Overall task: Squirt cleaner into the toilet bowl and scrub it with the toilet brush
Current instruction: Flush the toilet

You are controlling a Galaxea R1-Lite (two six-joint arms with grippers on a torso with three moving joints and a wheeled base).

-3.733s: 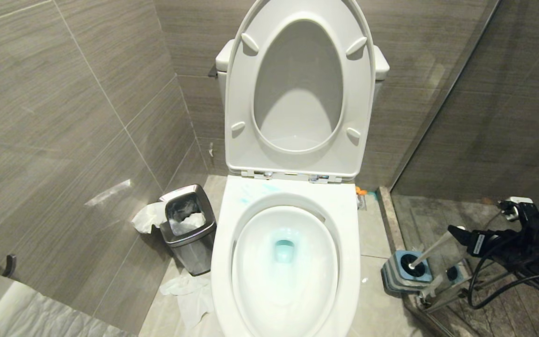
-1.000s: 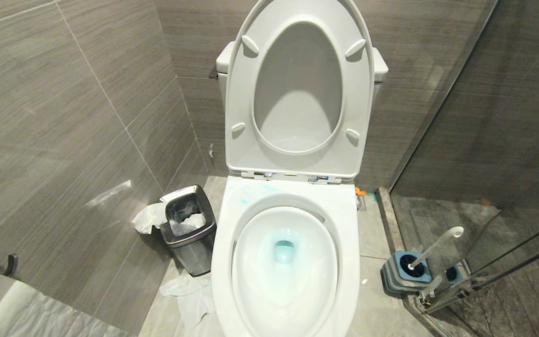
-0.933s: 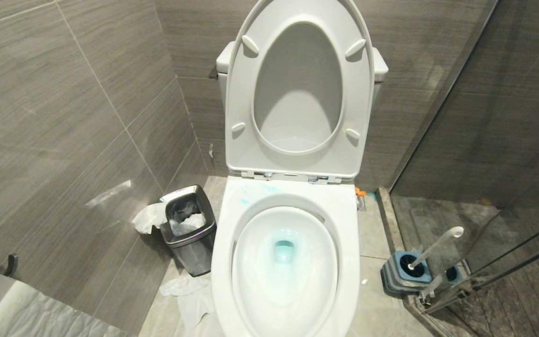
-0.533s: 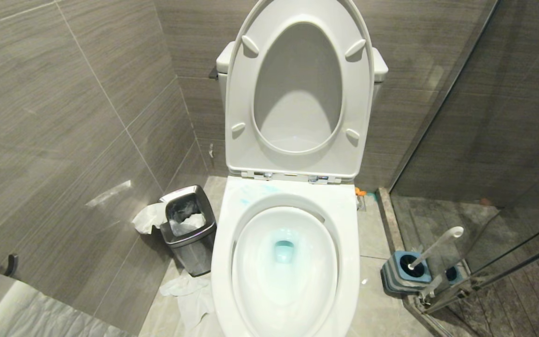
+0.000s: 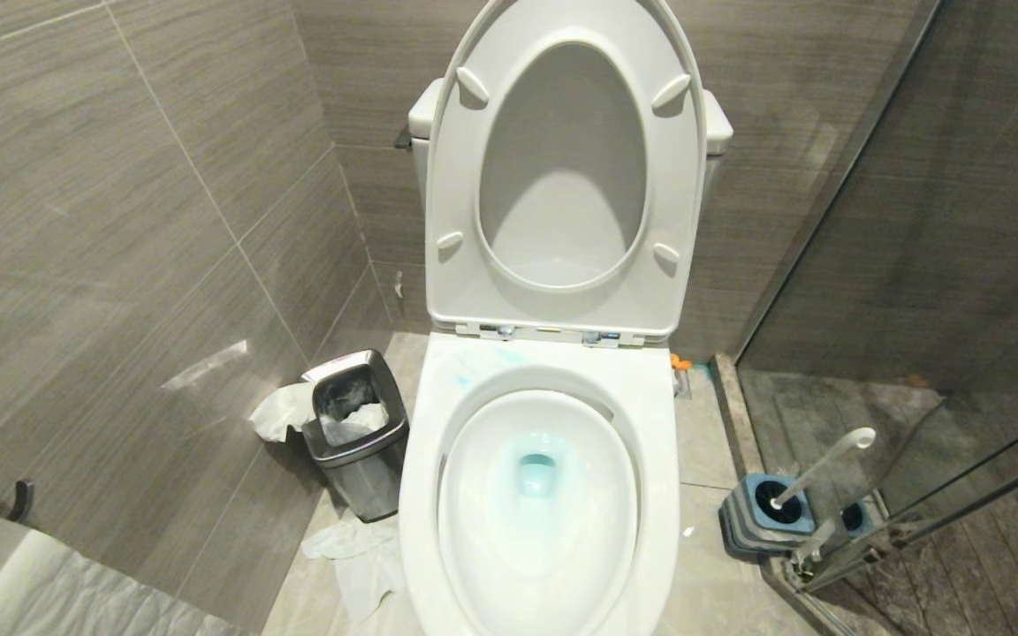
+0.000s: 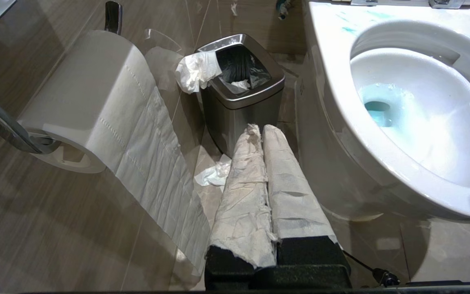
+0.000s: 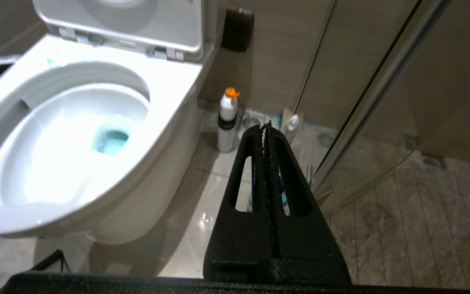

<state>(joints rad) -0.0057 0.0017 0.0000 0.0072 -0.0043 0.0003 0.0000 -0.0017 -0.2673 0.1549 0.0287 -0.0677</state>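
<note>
The toilet bowl sits in the middle of a small room, with its seat and lid tipped up against the far wall; the cleaner shows as pale blue water around the drain hole, and a few blue smears lie on the far left part of the rim. On the left, a grey tiled wall runs close by; a small steel bin stands on the floor between that wall and the bowl, just beside the bowl, with white paper hanging over its edge and more paper lying on the floor in front of it. A toilet roll hangs near on the left wall, its loose end trailing down. On the right, a glass shower door closes off that side; the strip of floor between it and the bowl is narrow. The toilet brush stands there in its square blue holder, handle leaning right toward the glass; a white bottle with an orange cap stands farther back beside the bowl. The floor is shiny pale tile.

The left gripper hangs low near the bin, its 2 paper-wrapped fingers pressed together with nothing between them; the right gripper hangs over the right strip of floor, fingers squeezed together and empty.
</note>
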